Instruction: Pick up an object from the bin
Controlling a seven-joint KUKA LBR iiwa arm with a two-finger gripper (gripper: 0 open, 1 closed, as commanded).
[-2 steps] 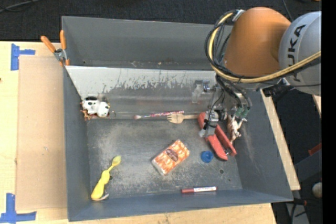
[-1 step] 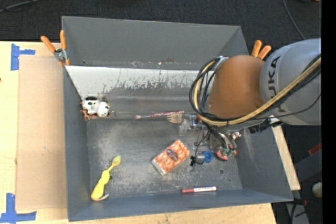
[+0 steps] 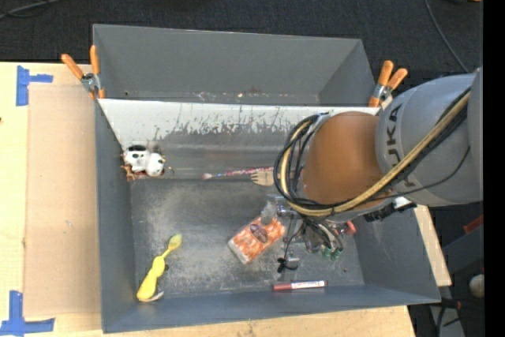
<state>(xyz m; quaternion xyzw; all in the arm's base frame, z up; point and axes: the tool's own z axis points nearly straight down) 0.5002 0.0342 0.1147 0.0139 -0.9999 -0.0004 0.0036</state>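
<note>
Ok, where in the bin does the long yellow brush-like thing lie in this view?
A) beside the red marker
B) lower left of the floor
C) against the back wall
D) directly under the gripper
B: the yellow brush-like thing lies on the floor of the bin at the view's lower left, well apart from the gripper, which is at the lower right next to an orange-printed packet.

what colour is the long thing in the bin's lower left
Yellow; the long thing shows best in camera view.

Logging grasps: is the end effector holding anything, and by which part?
It cannot be told. The end effector sits low beside the orange packet, near the red marker, with nothing visibly gripped.
</note>
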